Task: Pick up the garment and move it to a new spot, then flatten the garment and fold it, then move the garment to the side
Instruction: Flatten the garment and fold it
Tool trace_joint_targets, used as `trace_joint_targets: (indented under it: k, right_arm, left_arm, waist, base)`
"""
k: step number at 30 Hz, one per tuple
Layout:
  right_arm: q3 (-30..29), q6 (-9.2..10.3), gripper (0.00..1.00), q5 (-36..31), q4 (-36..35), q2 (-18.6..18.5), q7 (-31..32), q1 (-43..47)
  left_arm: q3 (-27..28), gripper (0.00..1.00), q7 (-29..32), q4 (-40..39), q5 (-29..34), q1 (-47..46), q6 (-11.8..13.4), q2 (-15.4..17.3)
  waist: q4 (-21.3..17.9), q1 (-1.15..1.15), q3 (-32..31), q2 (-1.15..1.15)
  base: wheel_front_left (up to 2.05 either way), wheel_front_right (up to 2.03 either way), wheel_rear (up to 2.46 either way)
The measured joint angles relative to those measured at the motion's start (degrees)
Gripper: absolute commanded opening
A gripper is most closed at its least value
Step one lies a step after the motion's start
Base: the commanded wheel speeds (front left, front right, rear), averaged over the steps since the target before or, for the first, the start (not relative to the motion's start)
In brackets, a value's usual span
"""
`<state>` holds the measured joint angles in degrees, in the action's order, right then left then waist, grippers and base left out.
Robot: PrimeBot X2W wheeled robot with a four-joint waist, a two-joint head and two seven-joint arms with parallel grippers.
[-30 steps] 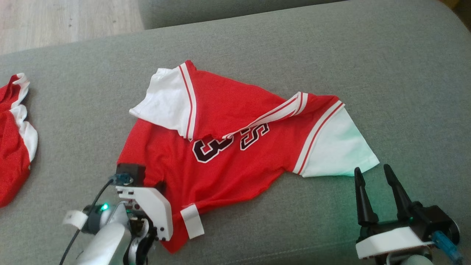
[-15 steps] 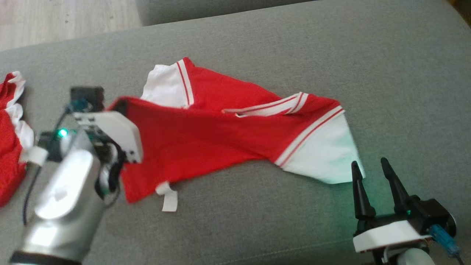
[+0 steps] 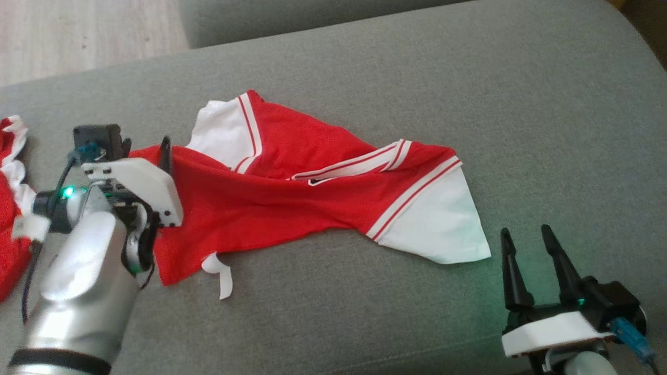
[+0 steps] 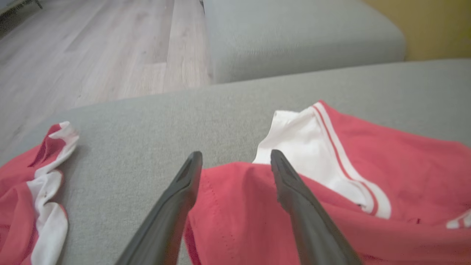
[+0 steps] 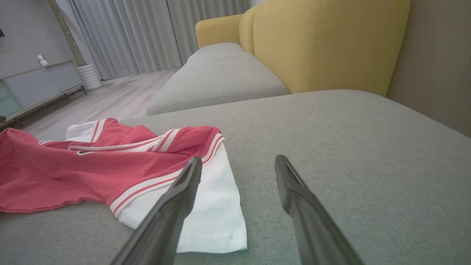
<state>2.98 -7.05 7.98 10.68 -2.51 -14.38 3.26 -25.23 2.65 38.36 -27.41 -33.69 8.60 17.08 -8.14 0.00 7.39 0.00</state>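
Grey fabric sofa seat (image 3: 417,78), red-and-white jersey (image 3: 271,213) rumpled mid-seat, second red garment (image 3: 8,260) at its left edge

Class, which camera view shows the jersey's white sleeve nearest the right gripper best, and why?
The head view: the white sleeve lies whole and unblocked on the grey cushion. The right wrist view shows it closer, but a finger of the right gripper hides part. The left wrist view shows the other sleeve instead.

Wide grey sofa seat (image 3: 469,104) under my cameras, second grey cushion (image 5: 217,81) beyond it, yellow backrest (image 5: 323,44) alongside, pale wood floor (image 4: 92,55), I make out grey curtains (image 5: 147,33), low pale cabinet (image 5: 36,84), soft daylight
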Motion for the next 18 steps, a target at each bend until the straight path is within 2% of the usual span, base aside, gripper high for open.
trace_joint_targets:
  k: [5, 15, 18]
  right_arm:
    - [-1.8, 0.00, 1.00, -0.5, -0.5, 0.0, 0.0, 0.5]
    - [-6.3, 0.00, 1.00, -2.4, -1.5, 0.0, 0.0, 2.6]
    - [-7.0, 0.00, 1.00, -2.8, -1.6, 0.0, 0.0, 3.5]
  left_arm:
    - [0.6, 1.00, -5.8, -6.1, -1.1, 4.6, 1.1, -1.9]
    - [-0.3, 1.00, -15.0, -22.0, -1.3, 27.9, 7.9, -6.1]
    - [-0.6, 1.00, -16.4, -24.1, -0.1, 32.6, 8.6, -6.6]
  waist:
    - [1.3, 0.00, -1.3, 0.00]
    - [6.2, 0.00, -4.6, 0.00]
    - [7.9, 0.00, -5.3, 0.00]
  base:
    - [0.00, 0.00, 0.00]
    - [0.00, 0.00, 0.00]
    - [0.00, 0.00, 0.00]
